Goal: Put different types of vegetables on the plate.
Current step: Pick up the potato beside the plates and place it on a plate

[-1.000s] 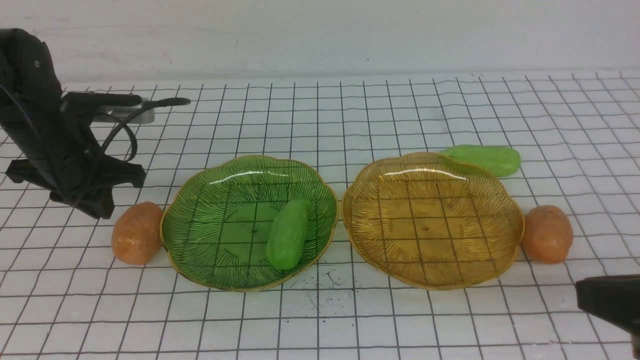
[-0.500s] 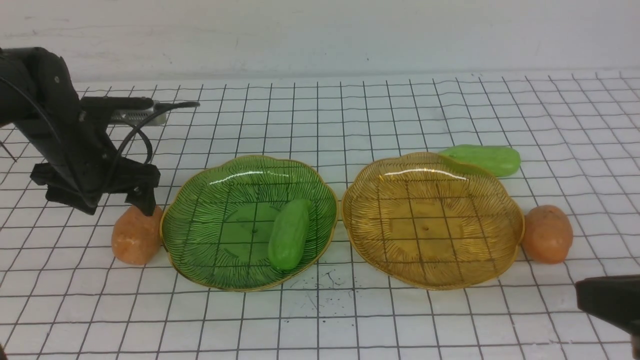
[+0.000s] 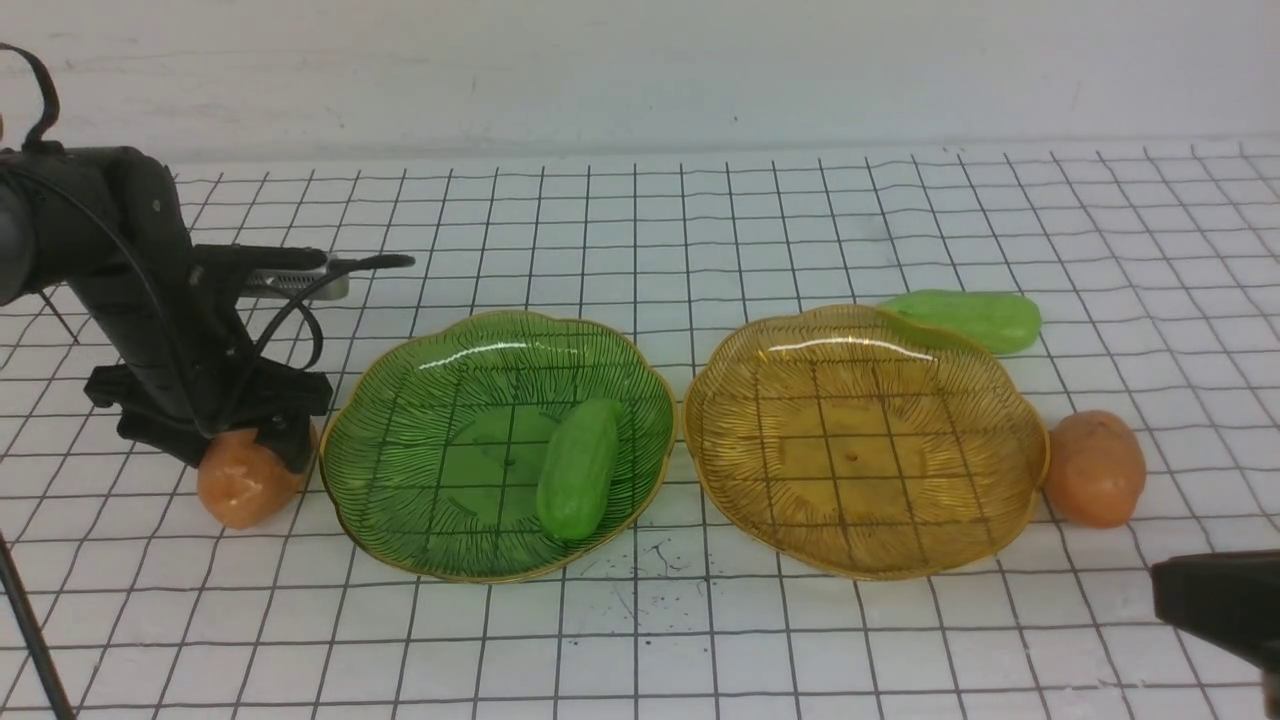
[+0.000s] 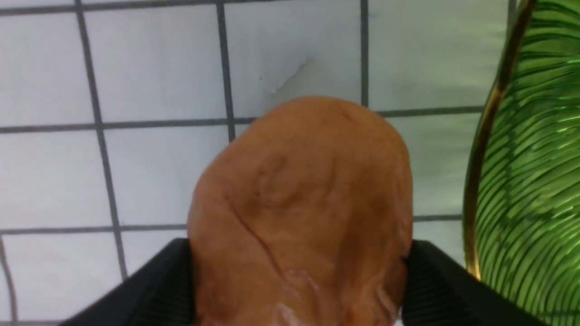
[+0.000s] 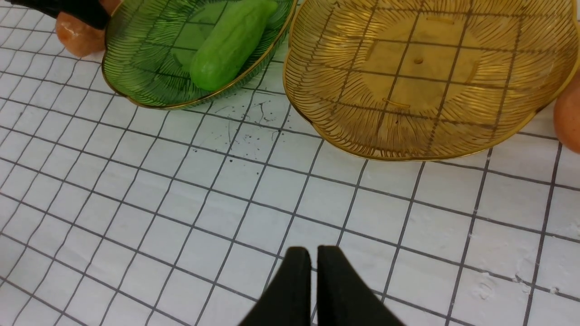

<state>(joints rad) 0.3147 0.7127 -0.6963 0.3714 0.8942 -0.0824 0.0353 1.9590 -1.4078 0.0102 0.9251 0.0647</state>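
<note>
My left gripper (image 3: 245,440) is down over the left potato (image 3: 240,490), an orange-brown lump just left of the green plate (image 3: 430,480). In the left wrist view both black fingers (image 4: 158,285) press against the sides of that potato (image 4: 308,190), with the green plate's gold rim (image 4: 482,149) close beside it. One green cucumber (image 3: 578,468) lies in the green plate. The yellow plate (image 3: 860,450) holds nothing. A second cucumber (image 3: 975,318) lies behind it and a second potato (image 3: 1095,468) sits at its right. My right gripper (image 5: 314,258) is shut and holds nothing, well above the table at the near right (image 3: 1215,600).
The two plates sit side by side with a narrow gap on a white gridded mat (image 3: 640,640). A pale wall (image 3: 640,70) closes the far side. The left arm's cable (image 3: 300,330) loops near the green plate's left rim.
My left gripper came down and toward the green plate, opened wide, then closed round the left potato. The potato has shifted a little left and nearer. The right arm has not moved.
</note>
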